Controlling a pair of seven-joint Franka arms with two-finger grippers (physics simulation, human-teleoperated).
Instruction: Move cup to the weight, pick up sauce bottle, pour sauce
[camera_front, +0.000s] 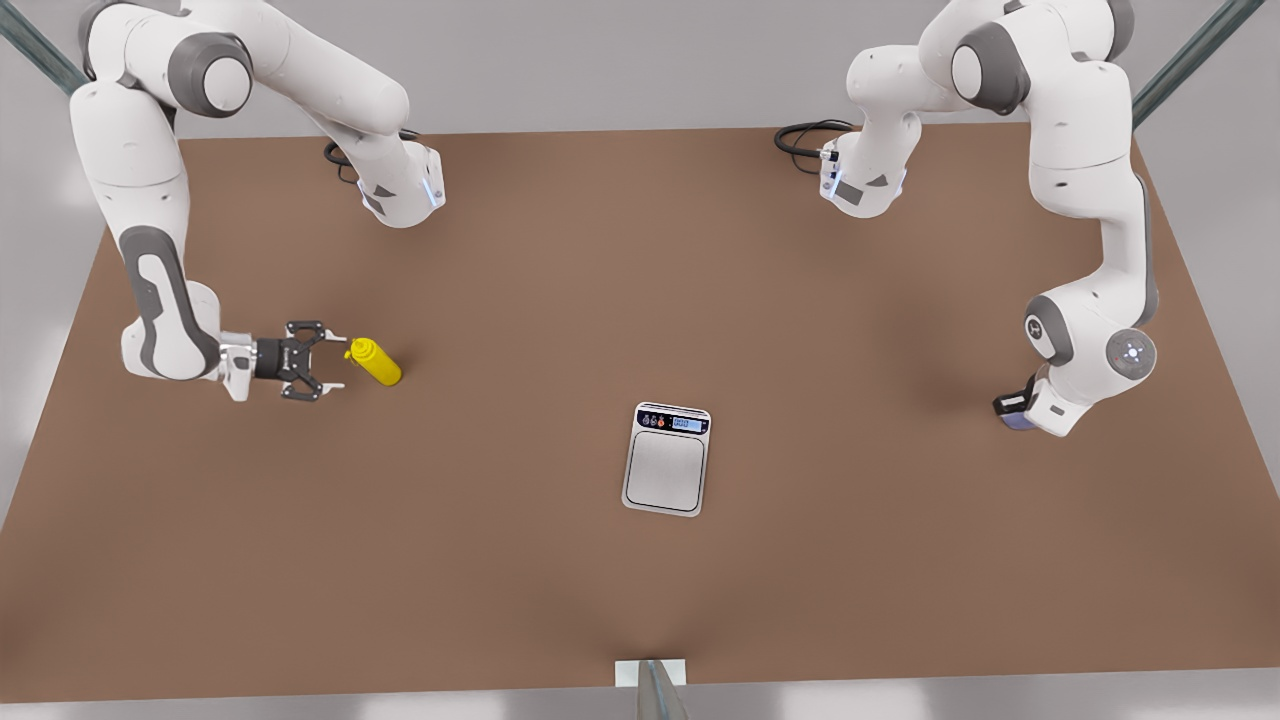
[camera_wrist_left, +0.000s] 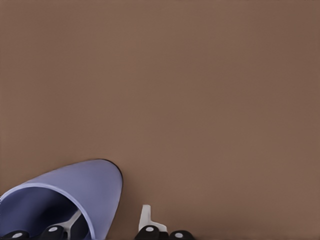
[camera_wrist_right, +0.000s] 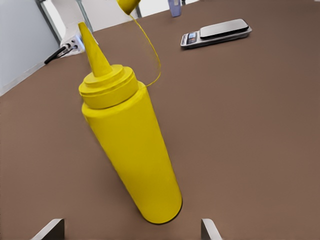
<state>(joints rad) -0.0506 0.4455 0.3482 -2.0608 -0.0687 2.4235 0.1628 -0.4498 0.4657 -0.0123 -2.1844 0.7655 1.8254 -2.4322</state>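
The yellow sauce bottle (camera_front: 376, 362) (camera_wrist_right: 131, 150) stands upright on the brown table at the front view's left. My right gripper (camera_front: 333, 366) (camera_wrist_right: 131, 233) is level with it and open, its fingertips (camera_wrist_right: 50, 229) spread just short of the bottle's base. At the front view's right, my left gripper (camera_wrist_left: 110, 221) is open and points down over the pale lavender cup (camera_front: 1017, 421) (camera_wrist_left: 75, 192). One finger is inside the rim and one outside, with the cup wall between them. The silver weight (camera_front: 666, 468) (camera_wrist_right: 217, 32) lies in the table's middle, bare.
The bottle's open cap (camera_wrist_right: 129, 5) hangs on a thin yellow tether. Black cables (camera_front: 805, 135) lie at the table's back edge by the arm bases. A small white mount (camera_front: 650, 673) sits at the front edge. Open brown table (camera_front: 900, 560) surrounds the weight.
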